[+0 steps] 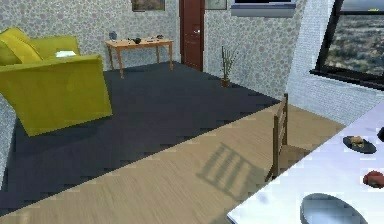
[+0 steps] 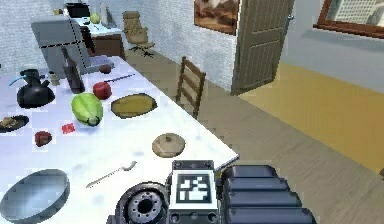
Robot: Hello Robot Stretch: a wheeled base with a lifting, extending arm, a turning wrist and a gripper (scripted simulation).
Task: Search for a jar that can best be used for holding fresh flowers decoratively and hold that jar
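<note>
On the white table [image 2: 150,125] stand a dark round vessel with a handle [image 2: 33,93] and a tall dark bottle [image 2: 70,72], both at the arm side view's left. No clear jar shape stands out among them. At the bottom edge sits the arm's white marked square [image 2: 190,189], with the gripper's dark body [image 2: 143,207] right of it over the floor past the table's edge. Its far end is not made out, so I cannot tell whether it holds anything. In the forward view a thin plant in a small pot [image 1: 227,68] stands on the floor by the far wall.
The table also carries a red apple [image 2: 101,90], a green thing [image 2: 87,109], a brown plate [image 2: 132,104], a grey bowl [image 2: 35,194] and a grey machine [image 2: 55,40]. A wooden chair [image 2: 190,86] stands beside it. A yellow armchair [image 1: 50,85], side table [image 1: 140,48] and dark carpet lie ahead.
</note>
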